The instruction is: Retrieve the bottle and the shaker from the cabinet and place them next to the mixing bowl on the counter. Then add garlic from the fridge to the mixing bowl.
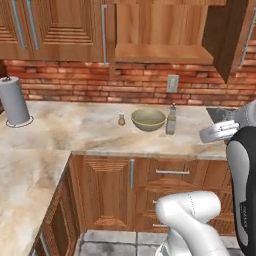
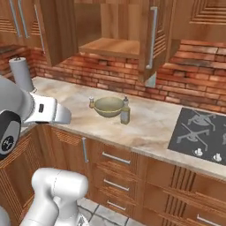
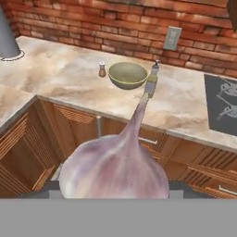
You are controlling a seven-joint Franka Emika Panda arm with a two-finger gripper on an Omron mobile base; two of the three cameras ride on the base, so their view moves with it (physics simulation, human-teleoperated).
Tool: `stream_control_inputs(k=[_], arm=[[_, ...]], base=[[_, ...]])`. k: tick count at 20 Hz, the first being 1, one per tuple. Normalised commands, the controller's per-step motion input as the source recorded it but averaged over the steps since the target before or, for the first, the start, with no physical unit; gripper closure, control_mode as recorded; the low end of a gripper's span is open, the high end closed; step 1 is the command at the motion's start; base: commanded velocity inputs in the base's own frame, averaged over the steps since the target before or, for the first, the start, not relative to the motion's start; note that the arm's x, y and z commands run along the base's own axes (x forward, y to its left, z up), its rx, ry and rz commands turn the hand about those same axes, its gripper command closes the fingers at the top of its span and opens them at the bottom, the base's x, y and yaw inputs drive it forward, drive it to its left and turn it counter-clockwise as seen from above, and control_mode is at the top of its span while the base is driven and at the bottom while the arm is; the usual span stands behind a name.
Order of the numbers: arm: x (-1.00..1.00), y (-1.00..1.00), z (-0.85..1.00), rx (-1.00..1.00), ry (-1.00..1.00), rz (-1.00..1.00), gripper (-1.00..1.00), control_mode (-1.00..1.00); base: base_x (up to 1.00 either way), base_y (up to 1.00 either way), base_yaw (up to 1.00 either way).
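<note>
A pale pinkish garlic (image 3: 115, 166) bulb looms in the foreground of the hand view, with my gripper (image 3: 115, 187) shut on it well back from the counter (image 1: 75, 130). Its fingertips are mostly hidden behind the bulb. On the counter stands the olive-tan mixing bowl (image 1: 148, 119) (image 2: 109, 107) (image 3: 128, 75). The bottle (image 1: 171, 120) (image 2: 125, 111) (image 3: 152, 79) stands just to its right and the small shaker (image 1: 121, 119) (image 2: 92, 102) (image 3: 102, 70) to its left. Above them the cabinet (image 1: 160, 52) (image 2: 114, 46) is open, its shelf bare. The fridge is out of view.
A paper towel roll (image 1: 14, 101) (image 2: 21, 74) stands at the counter's far left. A black stovetop (image 2: 201, 130) (image 3: 224, 104) lies to the right of the bowl. An outlet (image 1: 172, 83) sits on the brick wall. The open cabinet doors (image 1: 225, 35) (image 2: 48, 31) jut out overhead.
</note>
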Motion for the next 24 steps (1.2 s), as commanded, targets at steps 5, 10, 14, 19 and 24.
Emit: stream_control_inputs(k=[5, 10, 14, 19, 24], arm=[[0.00, 0.00, 0.00, 0.00, 0.00, 0.00, 1.00, 1.00], [0.00, 0.00, 0.00, 0.00, 0.00, 0.00, 1.00, 1.00], [0.00, 0.00, 0.00, 0.00, 0.00, 0.00, 1.00, 1.00], [0.00, 0.00, 0.00, 0.00, 0.00, 0.00, 1.00, 1.00], [0.00, 0.00, 0.00, 0.00, 0.00, 0.00, 1.00, 1.00]], base=[[0.32, 0.84, -0.15], [0.82, 0.04, -0.37], [0.79, 0.00, -0.52], [0.77, 0.40, -0.34], [0.56, 0.17, -0.14]])
